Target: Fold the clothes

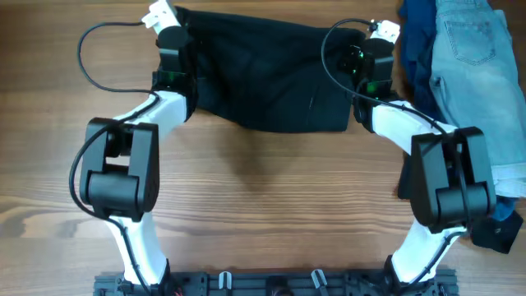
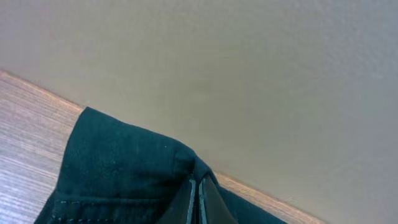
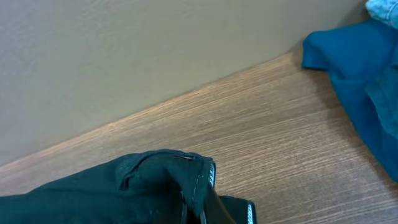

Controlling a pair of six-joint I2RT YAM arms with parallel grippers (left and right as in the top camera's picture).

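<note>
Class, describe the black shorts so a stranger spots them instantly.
On the wooden table, look along the far edge. The black shorts lie spread there, pinched by left gripper and right gripper; the denim shorts at right are light blue.

The wooden table (image 1: 271,181) carries black shorts (image 1: 263,82), a dark blue garment (image 1: 415,41) and, seemingly overlapping it, denim shorts (image 1: 481,57).

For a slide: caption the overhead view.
The left gripper and right gripper shut on far corners of the black shorts; denim shorts lie at right.

Open table (image 1: 271,197) near side; clothes pile (image 1: 472,57) blocks right; wall (image 2: 249,74) close behind.
</note>
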